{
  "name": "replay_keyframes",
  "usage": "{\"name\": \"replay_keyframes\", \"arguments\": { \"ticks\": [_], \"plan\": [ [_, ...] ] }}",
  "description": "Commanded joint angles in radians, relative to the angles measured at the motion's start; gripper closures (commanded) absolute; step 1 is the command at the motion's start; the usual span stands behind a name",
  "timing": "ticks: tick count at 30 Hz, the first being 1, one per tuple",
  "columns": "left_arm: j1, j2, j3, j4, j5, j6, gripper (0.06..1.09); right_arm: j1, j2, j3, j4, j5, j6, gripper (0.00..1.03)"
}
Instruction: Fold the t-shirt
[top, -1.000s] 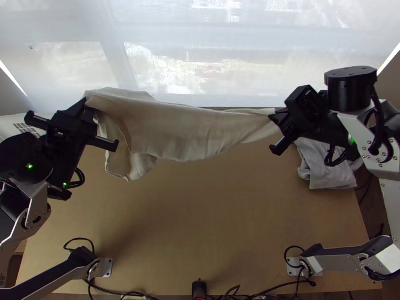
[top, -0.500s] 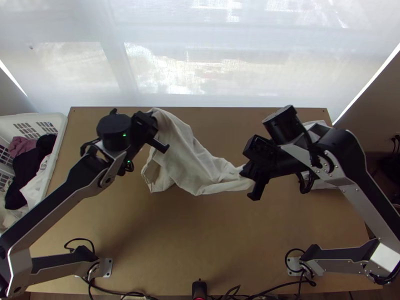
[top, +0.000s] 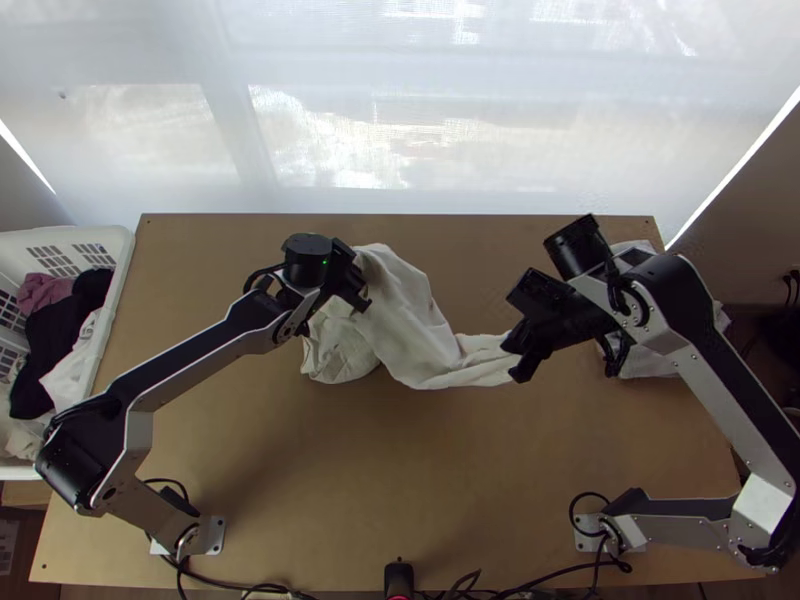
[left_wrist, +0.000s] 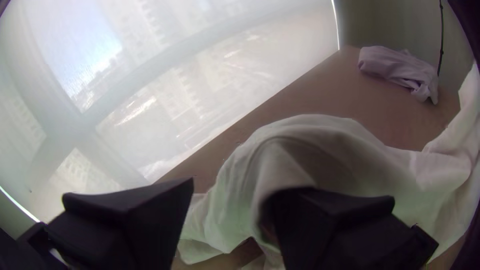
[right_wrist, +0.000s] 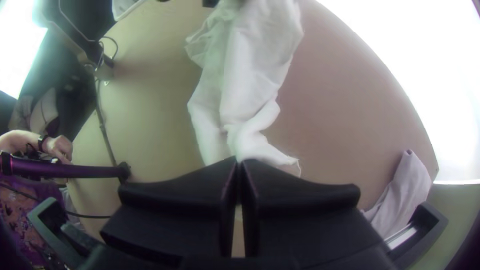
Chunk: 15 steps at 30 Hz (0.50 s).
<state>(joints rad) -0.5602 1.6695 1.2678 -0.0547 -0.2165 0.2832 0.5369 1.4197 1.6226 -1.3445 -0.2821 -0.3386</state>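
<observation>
L gripper (top: 358, 279) has its fingers spread, w/ tee (top: 415, 320) against one. R gripper (top: 514, 354) pinches tee's R end. Tee's bunched btwn the 2, mid-to-far part of table (top: 400, 480).

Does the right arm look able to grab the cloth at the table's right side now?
Probably not: the cloth lies close by, but the right gripper is shut on the shirt and would need to let go first.

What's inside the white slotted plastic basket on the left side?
The white basket holds loose cloth: a mauve piece, a black piece and a white piece. Anything under them is covered, so I can't tell what lies at the bottom.
</observation>
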Motion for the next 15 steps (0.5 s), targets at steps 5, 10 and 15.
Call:
{"name": "replay_keyframes", "arguments": {
  "ticks": [5, 10, 15],
  "plan": [
    [0.054, -0.151, 0.016, -0.261, 0.005, -0.035, 0.12, -0.276, -0.077, -0.079, 0.094, -0.008, -0.053, 1.00],
    [0.046, -0.333, -0.002, -0.517, 0.106, -0.068, 0.13, -0.341, -0.091, -0.079, 0.117, -0.034, -0.073, 1.00],
    [-0.066, -0.452, -0.093, -0.680, 0.123, -0.096, 0.13, -0.338, -0.094, -0.090, 0.139, -0.043, -0.073, 1.00]
  ]
}}
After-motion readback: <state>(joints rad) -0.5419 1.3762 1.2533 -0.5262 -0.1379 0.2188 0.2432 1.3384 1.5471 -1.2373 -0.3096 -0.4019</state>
